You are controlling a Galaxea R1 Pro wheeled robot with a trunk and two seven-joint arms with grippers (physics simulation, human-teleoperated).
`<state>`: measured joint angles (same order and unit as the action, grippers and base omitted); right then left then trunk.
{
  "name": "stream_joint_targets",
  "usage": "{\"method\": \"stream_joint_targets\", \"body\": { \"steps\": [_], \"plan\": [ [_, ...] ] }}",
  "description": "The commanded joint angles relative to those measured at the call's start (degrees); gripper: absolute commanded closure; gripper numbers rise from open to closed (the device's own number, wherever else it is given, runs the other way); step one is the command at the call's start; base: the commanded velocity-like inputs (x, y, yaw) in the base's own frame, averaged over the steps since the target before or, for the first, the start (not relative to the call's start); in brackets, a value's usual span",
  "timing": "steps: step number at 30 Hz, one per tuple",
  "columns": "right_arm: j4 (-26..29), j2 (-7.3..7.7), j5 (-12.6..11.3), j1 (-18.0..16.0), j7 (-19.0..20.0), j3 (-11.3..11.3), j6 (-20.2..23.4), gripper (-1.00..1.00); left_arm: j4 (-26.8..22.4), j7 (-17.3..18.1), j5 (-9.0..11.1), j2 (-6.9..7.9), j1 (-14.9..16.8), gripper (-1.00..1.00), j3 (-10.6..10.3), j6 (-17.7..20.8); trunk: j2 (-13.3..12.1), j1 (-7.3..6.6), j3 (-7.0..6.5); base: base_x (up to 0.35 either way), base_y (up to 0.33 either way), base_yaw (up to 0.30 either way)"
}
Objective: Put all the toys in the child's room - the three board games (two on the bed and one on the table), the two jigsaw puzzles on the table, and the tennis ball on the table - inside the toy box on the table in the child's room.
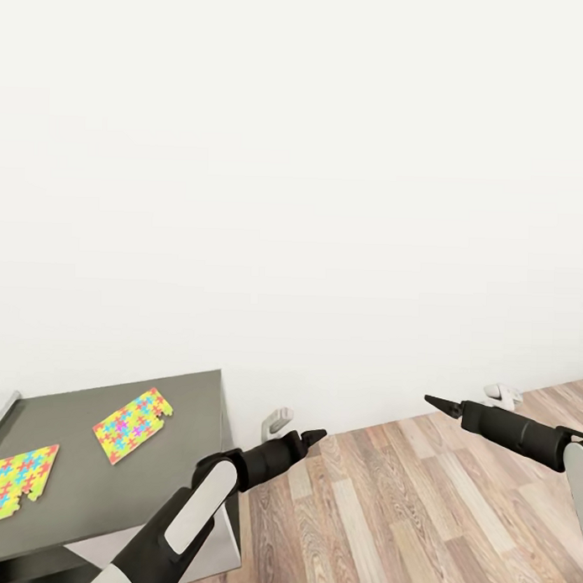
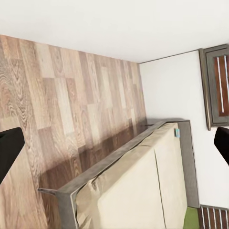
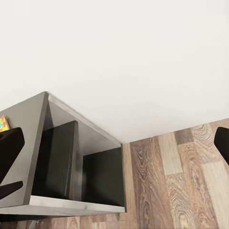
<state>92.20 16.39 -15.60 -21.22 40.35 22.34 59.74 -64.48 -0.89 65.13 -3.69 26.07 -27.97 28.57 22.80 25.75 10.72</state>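
We see both arms stretched forward and low over the wood floor [image 1: 419, 489], each hand empty. Our left hand [image 1: 313, 437] points toward the white wall [image 1: 328, 200] just right of the dark tabletop [image 1: 185, 439], fingers drawn together to a tip in the head view (though they sit wide apart in its wrist view). Our right hand [image 1: 435, 403] looks much the same. Two jigsaw puzzles [image 1: 133, 425] [image 1: 14, 482] lie flat on the tabletop, apart. The left wrist view shows the bed [image 2: 143, 191].
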Motion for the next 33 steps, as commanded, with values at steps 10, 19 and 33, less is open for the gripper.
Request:
{"method": "stream_joint_targets", "body": {
  "steps": [10,19,33],
  "plan": [
    [0.0,0.13,0.3,-0.19,0.43,0.07,0.26,-1.0,-0.03,-0.1,0.24,0.0,0.04,-1.0,0.02,0.18,0.11,0.03,-0.12,0.0,0.0,-0.09],
    [0.0,0.13,0.37,-0.28,0.43,0.07,0.26,-1.0,-0.03,-0.14,0.12,0.0,0.04,-1.0,0.02,0.17,0.11,0.03,-0.17,0.0,0.0,-0.231],
    [0.0,0.26,0.39,-0.31,0.43,0.07,0.26,-1.0,-0.03,-0.16,0.01,-0.01,0.04,-1.0,0.02,0.15,0.11,0.03,-0.18,0.0,0.0,-0.276]
  ]
}}
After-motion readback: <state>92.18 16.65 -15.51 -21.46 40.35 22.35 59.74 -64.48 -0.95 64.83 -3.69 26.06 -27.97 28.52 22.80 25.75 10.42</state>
